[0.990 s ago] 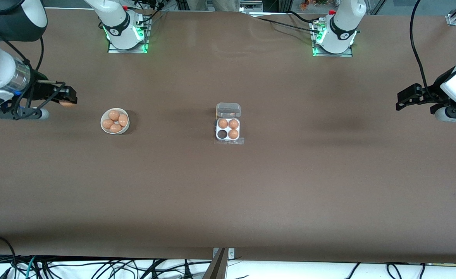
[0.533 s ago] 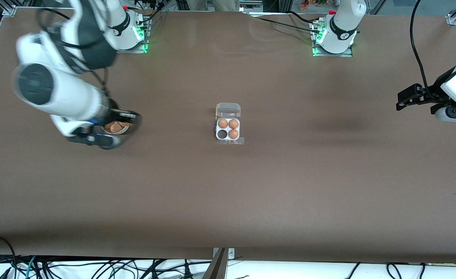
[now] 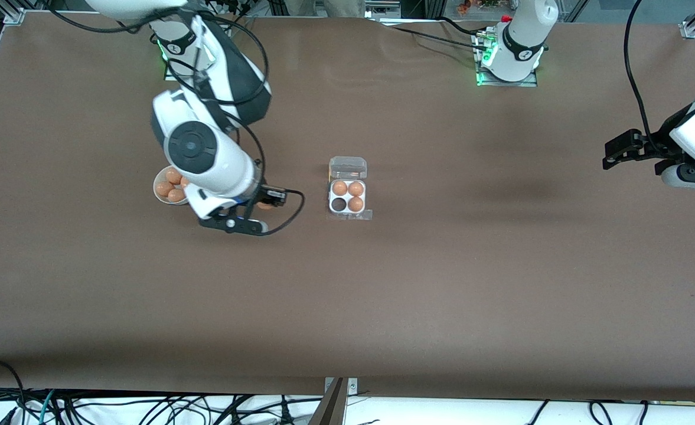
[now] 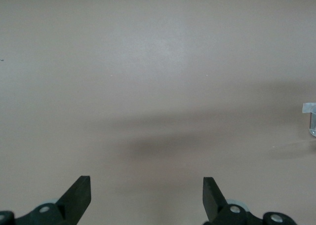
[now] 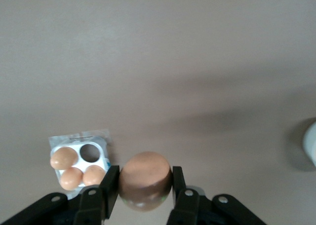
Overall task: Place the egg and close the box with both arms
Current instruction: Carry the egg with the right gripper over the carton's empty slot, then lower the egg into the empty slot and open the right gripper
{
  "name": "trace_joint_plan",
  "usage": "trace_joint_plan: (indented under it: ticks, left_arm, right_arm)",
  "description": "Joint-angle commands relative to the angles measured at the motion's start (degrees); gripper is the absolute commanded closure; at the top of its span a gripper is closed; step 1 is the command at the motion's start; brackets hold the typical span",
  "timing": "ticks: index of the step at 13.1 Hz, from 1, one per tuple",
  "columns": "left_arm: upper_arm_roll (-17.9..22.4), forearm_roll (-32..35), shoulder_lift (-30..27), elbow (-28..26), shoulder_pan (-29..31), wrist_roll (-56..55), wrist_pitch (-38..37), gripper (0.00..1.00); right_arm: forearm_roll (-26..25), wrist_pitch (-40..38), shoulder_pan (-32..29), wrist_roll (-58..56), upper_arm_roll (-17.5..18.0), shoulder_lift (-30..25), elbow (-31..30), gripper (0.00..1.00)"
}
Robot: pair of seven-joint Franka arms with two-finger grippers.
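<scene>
My right gripper is shut on the orange-brown egg and holds it over the table between the white bowl and the box. The egg shows in the front view too. The box is a clear four-cell carton with its lid open; three cells hold eggs and one cell is empty. The box also shows in the right wrist view. My left gripper is open and empty and waits over the left arm's end of the table; it also shows in the left wrist view.
The round white bowl holds several more eggs beside the right arm's wrist. A corner of the box's clear plastic shows at the edge of the left wrist view. Cables hang along the table edge nearest the front camera.
My right arm has swung from the right arm's end of the table, over the bowl, toward the box, with the egg in its gripper. The left arm has not moved.
</scene>
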Motion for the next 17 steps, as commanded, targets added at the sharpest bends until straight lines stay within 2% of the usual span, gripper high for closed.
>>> trace_joint_plan:
  ticks: [1, 6, 17]
  left_arm:
    - [-0.2, 1.0, 0.6, 0.9, 0.1, 0.3, 0.1, 0.0]
    - [-0.2, 0.7, 0.7, 0.9, 0.0, 0.3, 0.1, 0.0]
    - [-0.2, 0.7, 1.2, 0.9, 0.1, 0.3, 0.1, 0.0]
  right_arm:
    - [0.1, 3.5, 3.2, 3.1, -0.3, 3.6, 2.3, 1.0]
    - [-0.3, 7.5, 7.9, 8.3, -0.4, 9.9, 5.8, 1.0]
    - [-2.9, 13.4, 12.7, 14.6, -0.6, 15.2, 5.5, 1.0]
